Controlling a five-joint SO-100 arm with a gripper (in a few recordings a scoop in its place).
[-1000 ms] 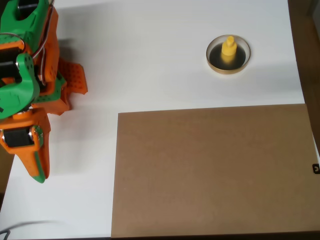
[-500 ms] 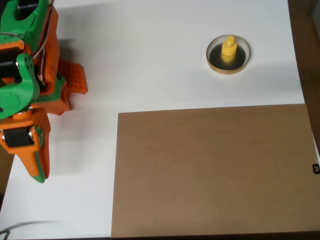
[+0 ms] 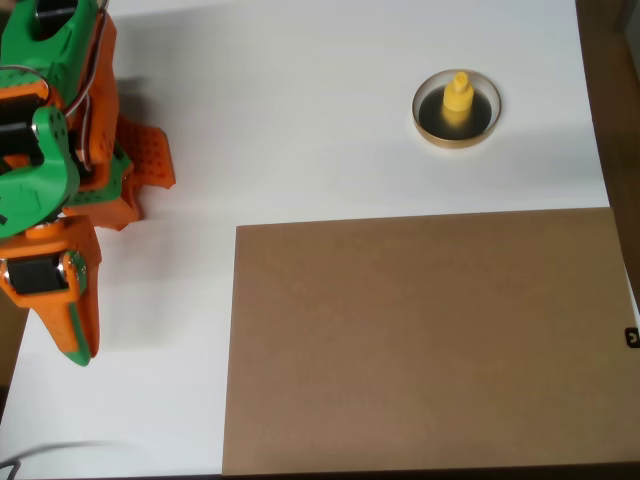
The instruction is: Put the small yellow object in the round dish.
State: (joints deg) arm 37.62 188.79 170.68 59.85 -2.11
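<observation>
The small yellow object [image 3: 458, 97] stands upright inside the round dish [image 3: 429, 129], a shallow tan-rimmed dish with a dark inside, at the upper right of the white table in the overhead view. My orange and green arm is folded at the far left edge. Its gripper [image 3: 78, 345] points toward the bottom of the picture, far from the dish. The fingers lie together in one tapered shape with nothing between them.
A large brown board [image 3: 420, 340] lies flat over the lower right of the white table [image 3: 300, 120]. An orange perforated part [image 3: 150, 155] of the arm sticks out at the left. The table's right edge runs just beyond the dish.
</observation>
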